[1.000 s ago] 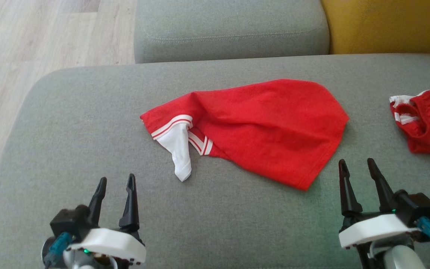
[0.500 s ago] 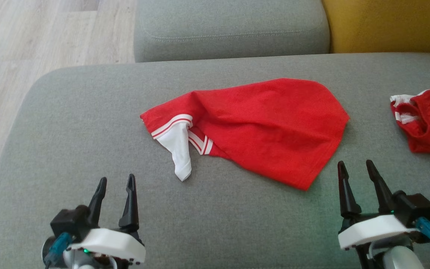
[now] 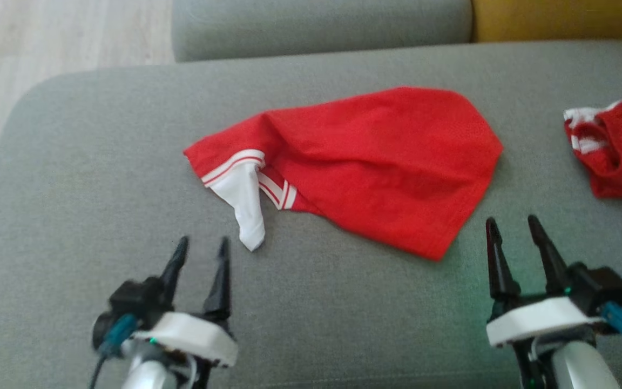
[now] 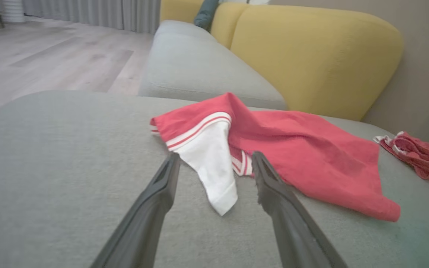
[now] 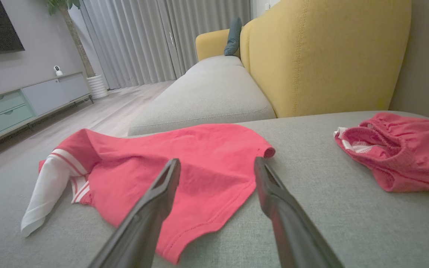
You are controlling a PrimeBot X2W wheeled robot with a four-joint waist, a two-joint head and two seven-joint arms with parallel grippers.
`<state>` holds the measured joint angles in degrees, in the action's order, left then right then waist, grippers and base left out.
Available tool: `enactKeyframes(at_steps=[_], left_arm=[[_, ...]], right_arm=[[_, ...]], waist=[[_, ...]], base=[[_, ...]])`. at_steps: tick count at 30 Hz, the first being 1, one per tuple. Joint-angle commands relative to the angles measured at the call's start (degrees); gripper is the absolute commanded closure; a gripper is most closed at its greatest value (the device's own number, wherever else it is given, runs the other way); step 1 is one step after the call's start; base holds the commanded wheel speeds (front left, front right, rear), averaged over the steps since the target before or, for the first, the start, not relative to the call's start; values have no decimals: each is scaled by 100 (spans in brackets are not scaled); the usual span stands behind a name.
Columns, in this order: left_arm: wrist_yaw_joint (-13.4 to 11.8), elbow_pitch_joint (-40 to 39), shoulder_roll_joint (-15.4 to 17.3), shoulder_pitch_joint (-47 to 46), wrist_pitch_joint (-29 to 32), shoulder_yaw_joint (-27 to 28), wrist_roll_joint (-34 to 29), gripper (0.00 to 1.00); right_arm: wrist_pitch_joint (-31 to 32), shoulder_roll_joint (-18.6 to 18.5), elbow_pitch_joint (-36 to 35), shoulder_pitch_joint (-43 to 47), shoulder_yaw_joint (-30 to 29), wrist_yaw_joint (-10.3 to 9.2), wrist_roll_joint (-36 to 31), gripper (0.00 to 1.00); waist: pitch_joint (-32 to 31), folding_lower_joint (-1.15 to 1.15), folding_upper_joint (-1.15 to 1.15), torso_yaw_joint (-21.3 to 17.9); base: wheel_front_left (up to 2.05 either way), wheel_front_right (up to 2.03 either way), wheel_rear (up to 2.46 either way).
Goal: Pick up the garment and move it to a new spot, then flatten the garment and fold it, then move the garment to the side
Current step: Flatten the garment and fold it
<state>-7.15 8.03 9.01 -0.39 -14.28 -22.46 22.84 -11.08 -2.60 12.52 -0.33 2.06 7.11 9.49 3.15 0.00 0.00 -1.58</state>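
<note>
A red garment (image 3: 376, 162) with white striped trim and a white flap lies loosely spread in the middle of the grey sofa seat (image 3: 84, 162). The same garment (image 4: 296, 149) lies just beyond the fingertips in the left wrist view, and the garment (image 5: 184, 163) lies ahead in the right wrist view. My left gripper (image 3: 203, 246) is open, near the white flap at the garment's left end, with nothing between its fingers. At the garment's near right corner my right gripper (image 3: 511, 226) is open and holds nothing.
A second crumpled red piece of clothing (image 3: 619, 148) lies at the seat's right edge. Behind the seat are another grey cushion (image 3: 316, 24) and a yellow backrest (image 3: 565, 19). Wooden floor (image 3: 46, 43) lies to the left of the seat.
The head camera has tilted, shifting the whole scene up and left. My left gripper has moved forward and right, closer to the white flap. The garment lies as before.
</note>
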Motion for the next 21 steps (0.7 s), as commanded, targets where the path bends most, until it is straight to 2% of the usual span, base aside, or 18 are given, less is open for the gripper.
enactKeyframes(at_steps=[1,7,19,20,21], left_arm=[[64,-37,-49,-476,-16,64,-93,0],[292,728,-223,-1059,65,-175,-98,0],[304,2095,-297,-1802,3,-2,-6,0],[309,2180,-293,-1851,-8,14,-9,16],[312,2241,-291,-1899,-20,28,-22,58]], right_arm=[[-10,-28,-249,-393,175,37,-43,0],[-62,-28,-255,-612,275,37,-5,0],[-213,-28,-109,-824,317,37,66,0],[-224,-28,-96,-836,320,37,71,0],[-233,-28,-84,-846,322,37,74,0]], waist=[[288,0,0,-168],[728,0,0,-460],[1081,0,0,-793],[1092,0,0,-803],[1101,0,0,-810]], base=[[0,0,0],[0,0,0],[0,0,0],[0,0,0],[0,0,0]])
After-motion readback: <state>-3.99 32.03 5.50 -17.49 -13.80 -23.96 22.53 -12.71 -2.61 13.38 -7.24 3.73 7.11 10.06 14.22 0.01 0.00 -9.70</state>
